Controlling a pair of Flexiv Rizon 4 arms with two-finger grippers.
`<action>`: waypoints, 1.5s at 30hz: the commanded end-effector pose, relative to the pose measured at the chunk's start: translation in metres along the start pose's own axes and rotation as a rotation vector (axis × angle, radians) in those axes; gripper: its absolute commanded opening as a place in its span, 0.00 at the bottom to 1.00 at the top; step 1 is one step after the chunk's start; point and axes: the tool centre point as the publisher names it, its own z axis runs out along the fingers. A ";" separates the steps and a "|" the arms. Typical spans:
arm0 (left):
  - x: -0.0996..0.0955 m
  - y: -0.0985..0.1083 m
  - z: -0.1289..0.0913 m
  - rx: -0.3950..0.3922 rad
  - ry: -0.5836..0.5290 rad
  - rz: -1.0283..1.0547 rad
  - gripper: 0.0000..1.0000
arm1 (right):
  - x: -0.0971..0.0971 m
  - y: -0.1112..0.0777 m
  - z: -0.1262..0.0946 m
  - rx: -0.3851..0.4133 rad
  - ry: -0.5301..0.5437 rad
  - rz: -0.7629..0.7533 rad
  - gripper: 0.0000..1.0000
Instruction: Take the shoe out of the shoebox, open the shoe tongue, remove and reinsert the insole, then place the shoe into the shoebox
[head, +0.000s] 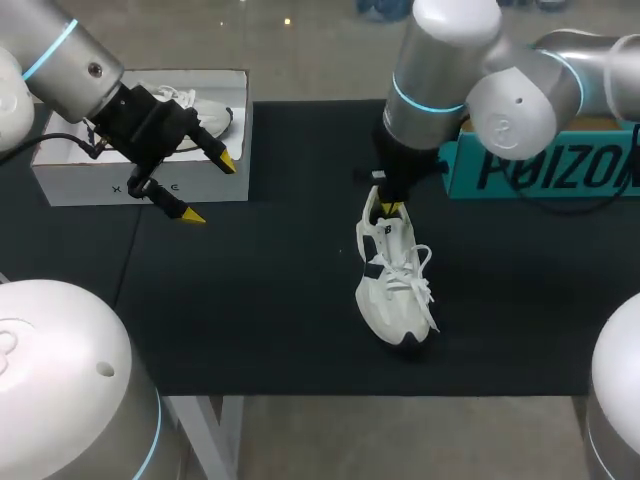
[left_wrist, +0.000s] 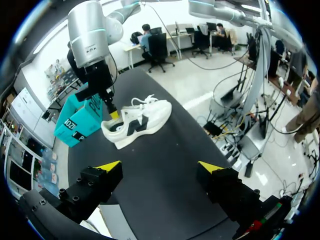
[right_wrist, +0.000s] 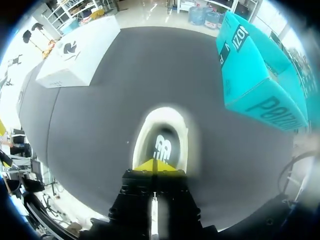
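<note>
Right gripper (head: 390, 208) (right_wrist: 156, 165): the 2 yellow tips are pinched together at the foot opening of the white shoe (head: 395, 285), inside the rim, so I am not gripping the shoe by its heel. The shoe sits directly under and ahead of this gripper on the black mat (head: 280, 320), sole down, with the toe pointing away from my fingers. From the right wrist, the heel opening lies just ahead of the tips, and the dark insole (right_wrist: 162, 147) shows inside it, in place. Loose white laces (head: 420, 285) trail over the forefoot. The teal box (right_wrist: 250, 75) stands beside this gripper on the mat, near the shoe but apart from it. The white shoebox (right_wrist: 80, 52) is well ahead of the tips and off to the other side. Left gripper (head: 209, 187) (left_wrist: 160, 167): fingers are spread wide with nothing between them. It hangs at the front wall of the white shoebox (head: 140, 185), 1 tip over the box edge and 1 over the mat beside it. The box is open on top; a pale shape with laces shows inside, mostly hidden by my left arm, so I cannot tell what it is. From the left wrist, the shoe (left_wrist: 140, 120) lies well ahead of the open fingers, my right gripper (left_wrist: 112, 111) at its heel and the teal box (left_wrist: 80, 120) just behind.
</note>
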 end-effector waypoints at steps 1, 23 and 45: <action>0.000 0.000 0.000 -0.003 0.002 0.000 1.00 | -0.001 0.004 0.029 0.016 0.015 0.002 0.00; 0.000 0.000 0.000 -0.003 0.002 0.000 1.00 | -0.003 -0.010 0.054 0.088 -0.006 -0.011 0.00; 0.000 0.000 0.000 -0.003 0.002 0.000 1.00 | -0.011 -0.008 0.087 0.143 -0.037 -0.017 0.00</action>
